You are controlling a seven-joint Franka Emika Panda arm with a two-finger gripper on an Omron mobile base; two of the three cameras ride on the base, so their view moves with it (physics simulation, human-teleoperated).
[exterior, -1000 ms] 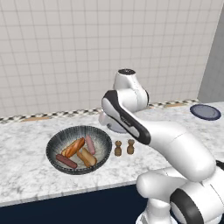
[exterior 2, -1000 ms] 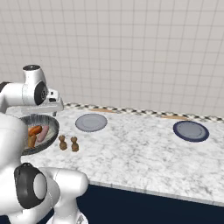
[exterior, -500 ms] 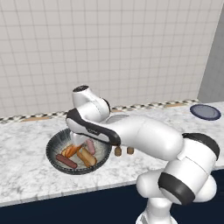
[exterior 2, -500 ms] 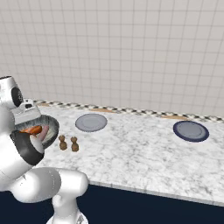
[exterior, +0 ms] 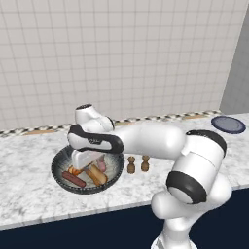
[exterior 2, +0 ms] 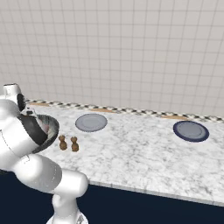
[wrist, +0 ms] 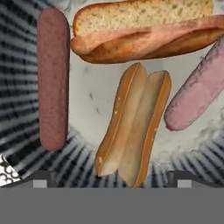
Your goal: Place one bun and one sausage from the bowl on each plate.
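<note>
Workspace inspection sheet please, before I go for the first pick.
Surface: marble counter, tiled wall behind.
Job's things: bowl holds two buns, dark red sausage, pink sausage; grey plate and blue plate both bare.
Clutter: two small brown shakers beside the bowl.
Grippers: gripper open, over the bowl, holding nothing.
Cables: nothing seen.
Surroundings: checkered trim along the wall.

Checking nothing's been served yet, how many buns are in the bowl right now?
2. One bun lies mid-bowl between the sausages; the other bun lies crosswise at the top of the hand view. None hidden, as far as shows.
</note>
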